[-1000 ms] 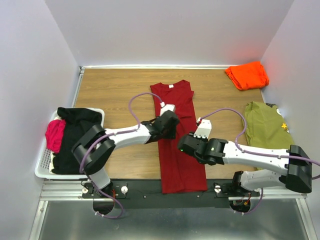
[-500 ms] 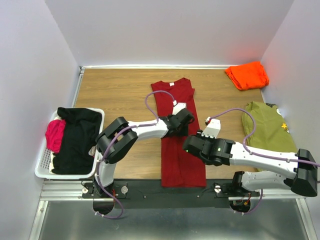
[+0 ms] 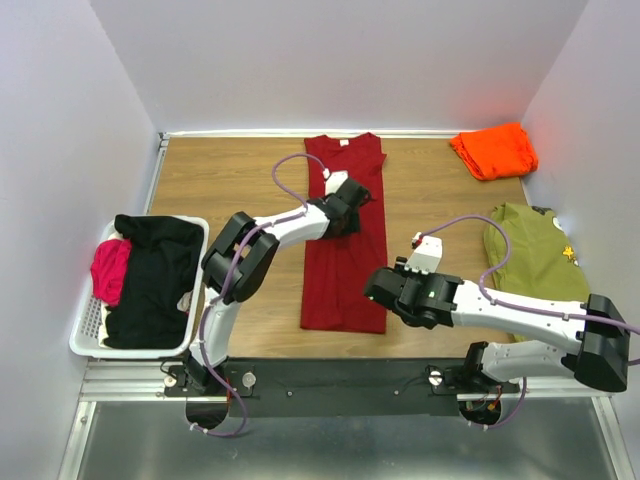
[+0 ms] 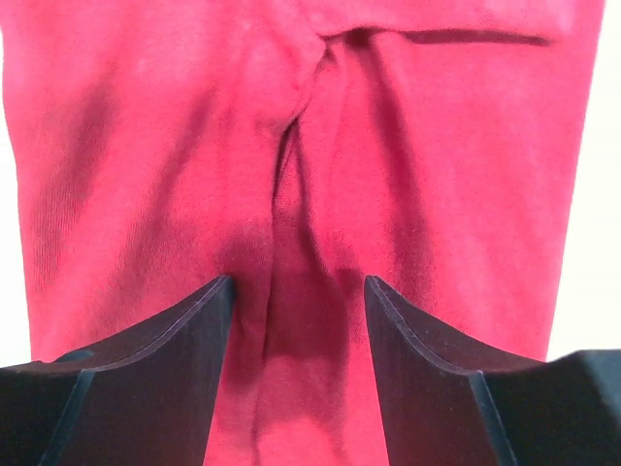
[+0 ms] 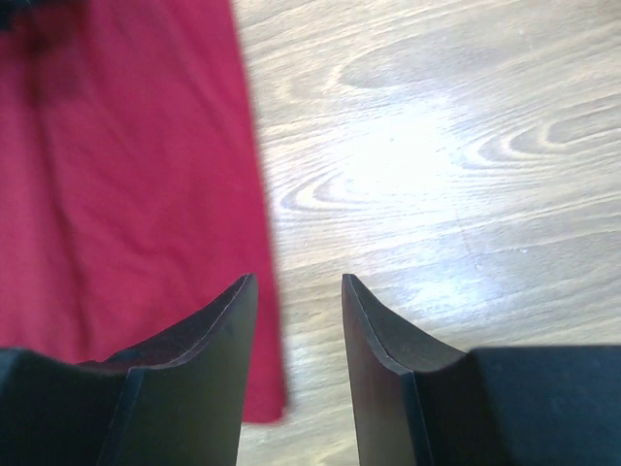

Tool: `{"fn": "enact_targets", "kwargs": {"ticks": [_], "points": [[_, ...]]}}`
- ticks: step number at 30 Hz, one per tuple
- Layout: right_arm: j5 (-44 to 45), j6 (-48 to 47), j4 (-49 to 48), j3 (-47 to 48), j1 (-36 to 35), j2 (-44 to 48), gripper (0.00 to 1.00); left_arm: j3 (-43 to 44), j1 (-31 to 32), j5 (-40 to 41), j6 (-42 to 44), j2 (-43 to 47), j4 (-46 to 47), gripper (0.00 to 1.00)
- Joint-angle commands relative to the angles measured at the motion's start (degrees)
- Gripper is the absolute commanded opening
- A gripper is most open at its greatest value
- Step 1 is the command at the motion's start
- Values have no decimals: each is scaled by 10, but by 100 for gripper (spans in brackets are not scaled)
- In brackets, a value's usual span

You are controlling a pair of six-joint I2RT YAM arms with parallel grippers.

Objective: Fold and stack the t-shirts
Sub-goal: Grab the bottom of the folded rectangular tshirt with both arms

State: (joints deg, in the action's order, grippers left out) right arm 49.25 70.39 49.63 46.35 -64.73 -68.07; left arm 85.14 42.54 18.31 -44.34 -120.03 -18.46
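- T-shirt [image 3: 345, 270], dark red and folded long, lies mid-table from the far edge nearward.
- Left gripper [image 4: 299, 291] rests on it, jaws apart.
- Right gripper [image 5: 298, 282], jaws narrowly apart and empty, sits at its near right corner.

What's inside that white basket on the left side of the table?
The white plastic basket holds a crumpled black cloth garment filling most of it, and a bright pink cloth garment at its left side. Whatever lies underneath them is covered.
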Motion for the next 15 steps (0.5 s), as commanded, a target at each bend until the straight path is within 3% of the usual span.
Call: {"fn": "enact_targets", "kwargs": {"ticks": [1, 7, 15], "points": [[41, -1, 16, 18, 11, -12, 49, 58, -17, 20, 47, -61, -68, 66], [36, -3, 14, 24, 13, -18, 49, 6, -14, 12, 60, 9, -29, 65], [-40, -38, -62, -12, 13, -25, 49, -158, -8, 28, 54, 216, -4, 65]]}}
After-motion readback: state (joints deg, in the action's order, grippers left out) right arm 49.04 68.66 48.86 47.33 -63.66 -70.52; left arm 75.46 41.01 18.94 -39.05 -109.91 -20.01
